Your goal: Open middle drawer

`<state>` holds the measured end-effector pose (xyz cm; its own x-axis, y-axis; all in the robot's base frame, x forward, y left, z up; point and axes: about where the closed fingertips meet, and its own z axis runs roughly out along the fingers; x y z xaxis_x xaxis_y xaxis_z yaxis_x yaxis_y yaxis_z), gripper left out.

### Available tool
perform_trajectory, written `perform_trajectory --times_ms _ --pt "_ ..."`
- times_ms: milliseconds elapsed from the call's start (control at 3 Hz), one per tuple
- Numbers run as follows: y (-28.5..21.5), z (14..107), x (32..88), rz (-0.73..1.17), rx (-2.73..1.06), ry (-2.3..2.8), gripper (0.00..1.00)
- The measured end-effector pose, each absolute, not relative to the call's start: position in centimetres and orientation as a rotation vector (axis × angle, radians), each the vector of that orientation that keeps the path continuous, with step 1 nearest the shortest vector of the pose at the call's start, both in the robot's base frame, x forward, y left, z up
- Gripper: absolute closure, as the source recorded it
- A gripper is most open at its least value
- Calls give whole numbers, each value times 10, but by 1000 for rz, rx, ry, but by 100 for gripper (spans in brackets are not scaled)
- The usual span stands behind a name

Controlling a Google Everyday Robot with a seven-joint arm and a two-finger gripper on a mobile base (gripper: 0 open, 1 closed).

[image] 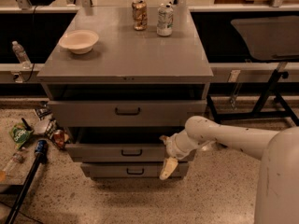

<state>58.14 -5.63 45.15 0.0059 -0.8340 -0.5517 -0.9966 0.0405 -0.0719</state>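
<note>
The grey cabinet [126,55] has three drawers. The middle drawer [98,153], with a low flat front and a small black bar handle [131,152], stands pulled out a little, with a dark gap above its front. My gripper [166,154] is at the right end of that front, to the right of the handle. One pale finger [168,168] hangs down past the lowest drawer [107,171], and the other tip shows at the drawer's top edge. The fingers are spread, holding nothing that I can see. The taller top drawer [93,112] also stands slightly out.
On the cabinet top are a white bowl [79,41] and two cans [138,14] [164,19]. Litter, a green bag [19,134] and a black pole [25,183] lie on the floor at left. A dark stand [271,92] is at right.
</note>
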Motion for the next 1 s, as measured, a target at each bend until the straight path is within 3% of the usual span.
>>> perform_trajectory --times_ms 667,1000 --pt "-64 436 602 431 -1899 1874 0" --pt "-64 425 613 440 -1914 1873 25"
